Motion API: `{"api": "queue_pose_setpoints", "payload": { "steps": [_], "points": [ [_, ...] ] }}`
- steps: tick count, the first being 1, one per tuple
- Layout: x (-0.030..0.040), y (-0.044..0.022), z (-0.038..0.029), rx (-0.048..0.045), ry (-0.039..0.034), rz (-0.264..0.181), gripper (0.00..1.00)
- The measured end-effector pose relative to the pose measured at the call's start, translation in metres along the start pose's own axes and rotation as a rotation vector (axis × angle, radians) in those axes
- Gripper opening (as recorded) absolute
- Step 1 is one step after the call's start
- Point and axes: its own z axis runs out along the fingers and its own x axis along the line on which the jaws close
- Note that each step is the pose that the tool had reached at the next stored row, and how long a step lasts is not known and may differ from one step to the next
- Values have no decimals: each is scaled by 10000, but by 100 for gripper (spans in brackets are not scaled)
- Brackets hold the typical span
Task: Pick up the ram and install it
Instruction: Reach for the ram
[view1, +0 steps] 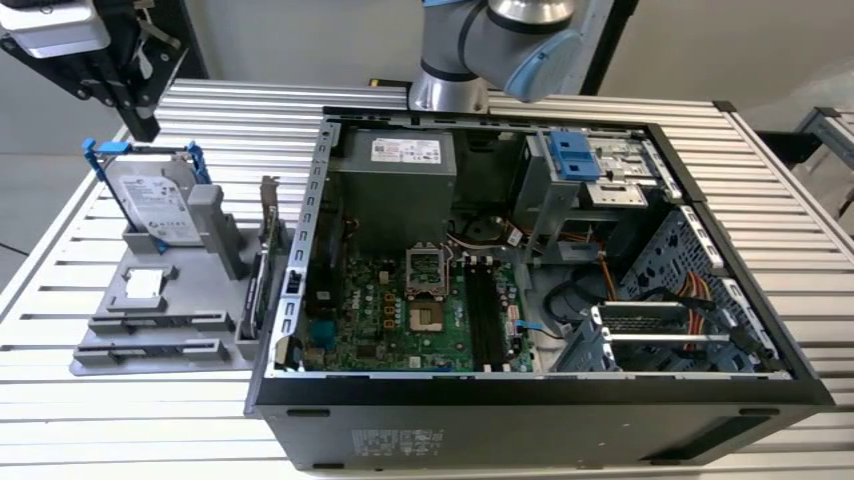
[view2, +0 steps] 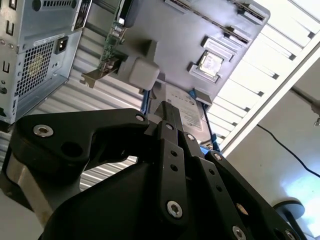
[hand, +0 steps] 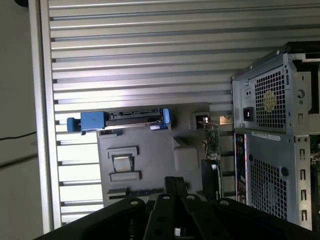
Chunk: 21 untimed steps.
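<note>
And there, the ram, tucked in a slot of the gray holder, just under the gripper. Clenched on nothing, hovering clear of it. Beyond, at the holder's other end, a hard drive; off to the side, the open computer case.

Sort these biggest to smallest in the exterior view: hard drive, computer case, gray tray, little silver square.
1. computer case, by far the largest
2. gray tray
3. hard drive, standing in the tray
4. little silver square, smallest
No ties; all clearly differ.
</note>
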Motion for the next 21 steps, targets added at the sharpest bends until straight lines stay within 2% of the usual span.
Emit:
{"api": "queue_pose_setpoints", "payload": {
  "steps": [11,17,21],
  "points": [
    [38,-87,17,-11,1,1,0],
    [97,-137,32,-20,2,-5,0],
    [116,-144,35,-22,2,-15,0]
  ]
}}
